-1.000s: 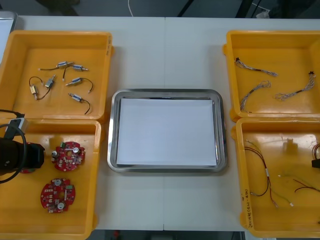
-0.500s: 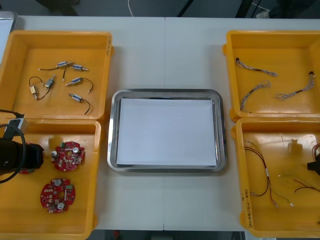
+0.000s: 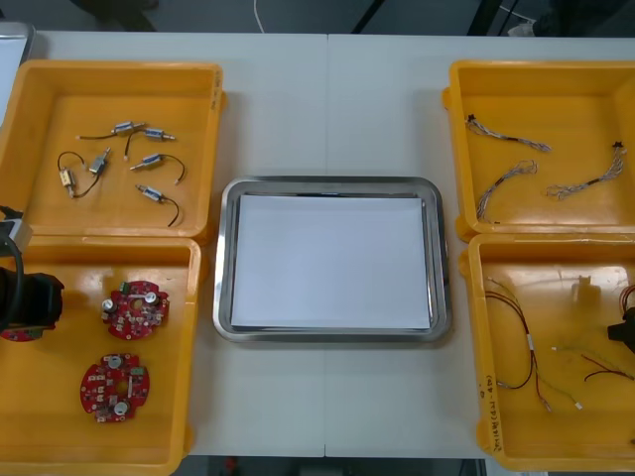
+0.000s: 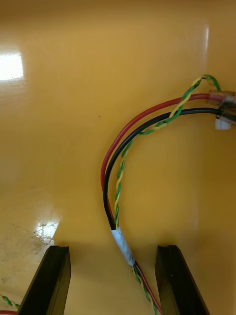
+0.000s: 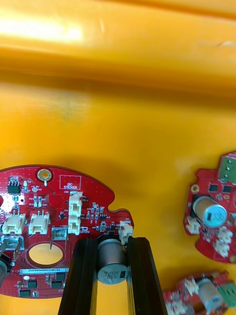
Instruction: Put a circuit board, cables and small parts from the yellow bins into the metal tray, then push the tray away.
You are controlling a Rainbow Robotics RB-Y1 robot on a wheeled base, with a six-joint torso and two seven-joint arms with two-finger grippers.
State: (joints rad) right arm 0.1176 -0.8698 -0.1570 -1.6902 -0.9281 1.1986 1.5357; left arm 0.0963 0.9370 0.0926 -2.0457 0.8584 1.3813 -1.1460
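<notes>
My left gripper [image 5: 112,280] is shut on the silver cylinder of a round red circuit board [image 5: 49,221]. It sits at the left end of the near left yellow bin [image 3: 169,397], where the arm [image 3: 25,297] covers most of that board [image 3: 18,333]. Two more boards [image 3: 136,307] [image 3: 114,385] lie in the same bin. Over the near right bin [image 3: 476,397], my right gripper [image 4: 114,283] stands open. A taped bundle of red, black and green-yellow cable [image 4: 120,241] runs between its fingers [image 4: 51,280]. The metal tray [image 3: 226,260], white inside, holds nothing.
The far left bin [image 3: 213,119] holds several small metal parts [image 3: 149,161] with short wires. In the far right bin [image 3: 454,129] lie twisted cables [image 3: 506,183]. More red and black cables [image 3: 516,337] lie in the near right bin. Bare table surrounds the tray.
My left arm has drawn back to the left, and the held board went with it, away from the other two boards. The right gripper has barely shifted.
</notes>
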